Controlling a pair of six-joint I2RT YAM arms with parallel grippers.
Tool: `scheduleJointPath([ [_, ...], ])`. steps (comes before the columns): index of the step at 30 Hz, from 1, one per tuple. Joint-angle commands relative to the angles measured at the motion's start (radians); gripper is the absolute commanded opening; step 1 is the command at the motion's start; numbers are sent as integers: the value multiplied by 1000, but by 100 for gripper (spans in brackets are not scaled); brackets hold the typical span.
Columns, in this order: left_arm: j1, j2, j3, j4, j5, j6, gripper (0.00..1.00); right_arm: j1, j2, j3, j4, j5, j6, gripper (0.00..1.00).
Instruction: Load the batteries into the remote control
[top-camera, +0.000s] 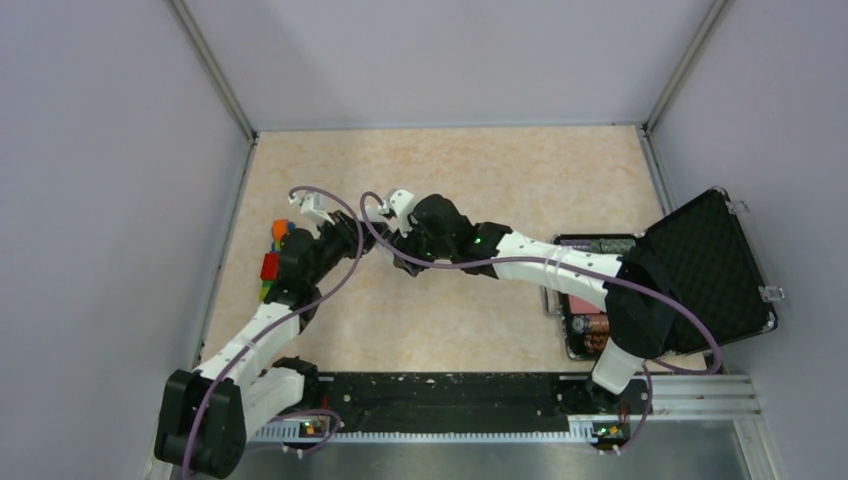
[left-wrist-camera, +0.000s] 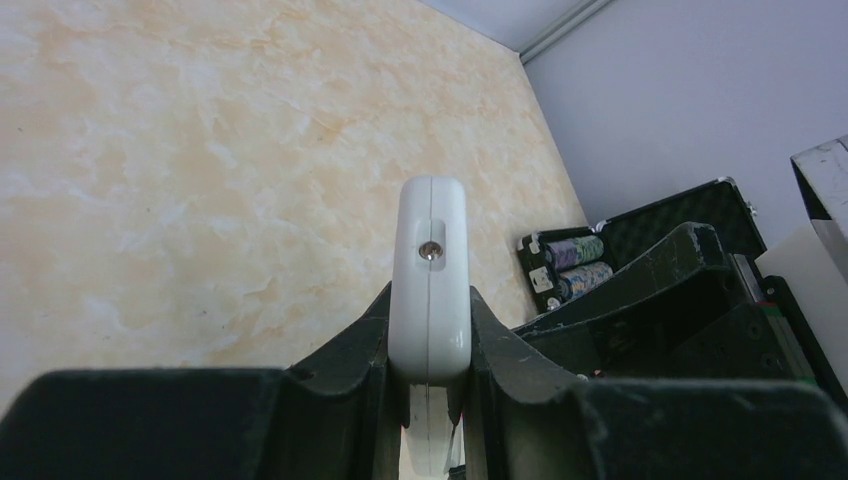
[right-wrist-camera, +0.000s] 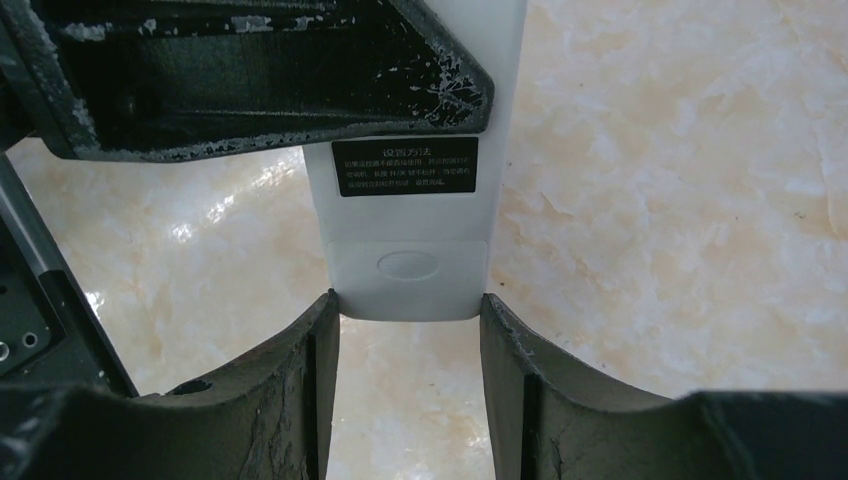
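Black left gripper (left-wrist-camera: 430, 305) clenched edgewise on slim white plastic remote control (left-wrist-camera: 430, 240) | black right gripper (right-wrist-camera: 408, 310) grasping its labelled end | beige marbled tabletop (left-wrist-camera: 200, 150) below

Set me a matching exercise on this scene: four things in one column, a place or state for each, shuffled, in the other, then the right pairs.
Column one
1. slim white plastic remote control
2. black foam-lined hard case
3. striped poker-chip rolls
4. right gripper

Column two
A. lid open
B. clamped edgewise in the left gripper
C. lying inside the case
D. fingers on either side of the remote's labelled end

Pairs: 1-B, 2-A, 3-C, 4-D
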Motion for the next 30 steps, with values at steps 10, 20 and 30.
scheduleJointPath([
  [10,-3,-2,62,9,62,-133,0,-21,81,164,-68,29,70,41],
  [20,33,7,115,-73,69,-219,0,-36,135,270,-200,-24,76,49],
  [30,65,19,134,-134,61,-263,0,-39,155,318,-258,-55,85,62],
])
